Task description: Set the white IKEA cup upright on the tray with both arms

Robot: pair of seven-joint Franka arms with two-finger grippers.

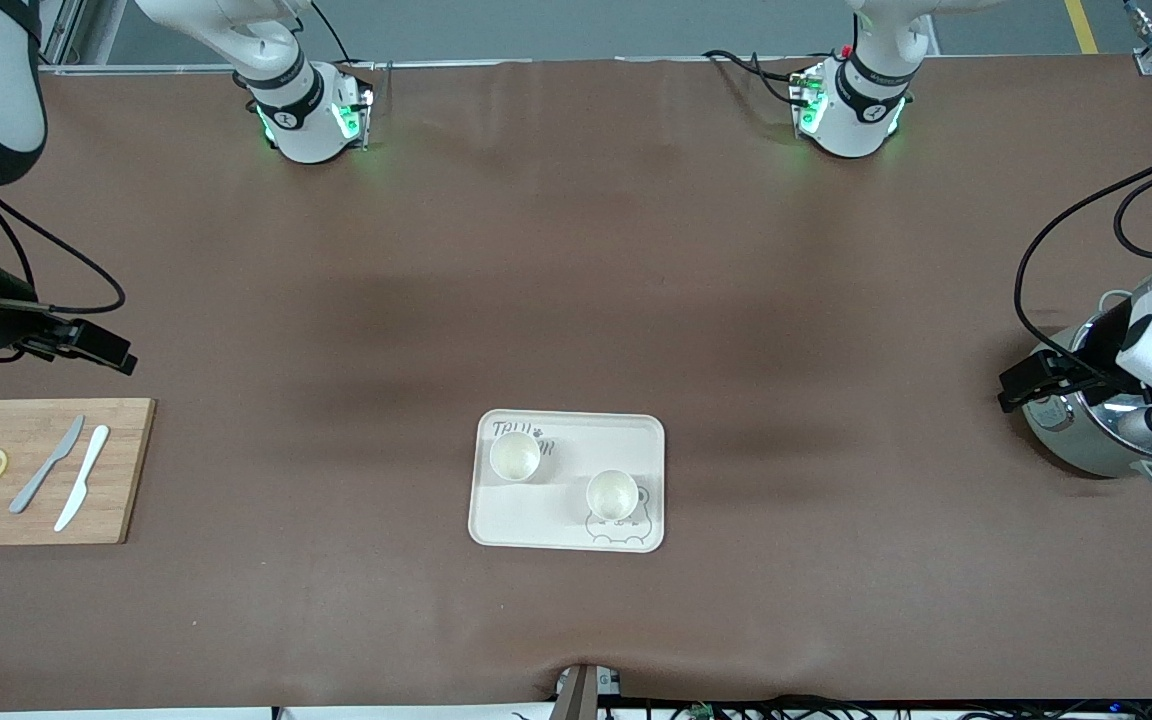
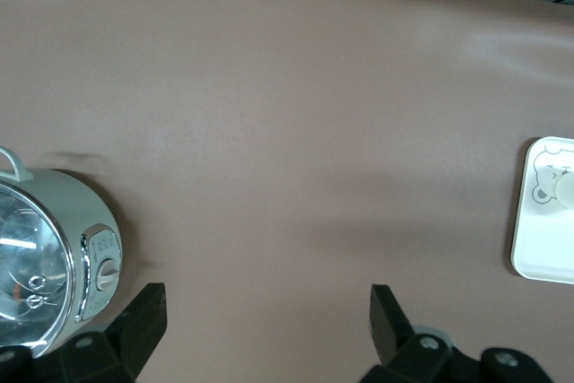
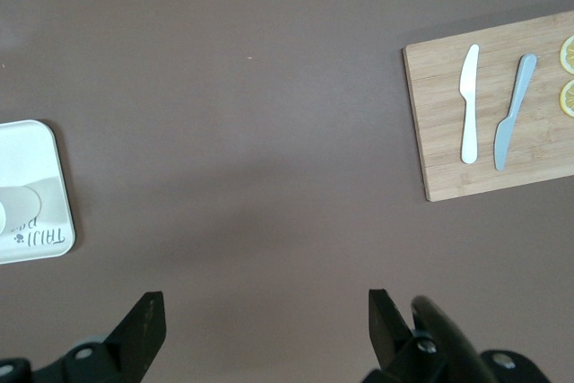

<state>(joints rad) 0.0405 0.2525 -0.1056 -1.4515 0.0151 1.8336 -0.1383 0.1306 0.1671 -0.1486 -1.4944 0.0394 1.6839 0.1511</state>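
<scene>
Low in the middle of the front view, the tray [image 1: 567,520] carries two white cups [image 1: 515,455] [image 1: 611,494], both upright. At that view's left edge the right gripper [image 3: 260,329] hangs wide open, holding nothing; at its right edge the left gripper [image 2: 265,325] does likewise.

Two large white jointed arms rise from round white bases, the right arm's base [image 1: 306,120] and the left arm's base [image 1: 851,115], each ringed by a black band and lit with green lights. Black cables trail from both bases and loop beside the wrists. Joint sections are black. The left gripper [image 2: 269,325] and right gripper [image 3: 267,325] are small and black, with wedge-shaped fingers and silver screws.
</scene>
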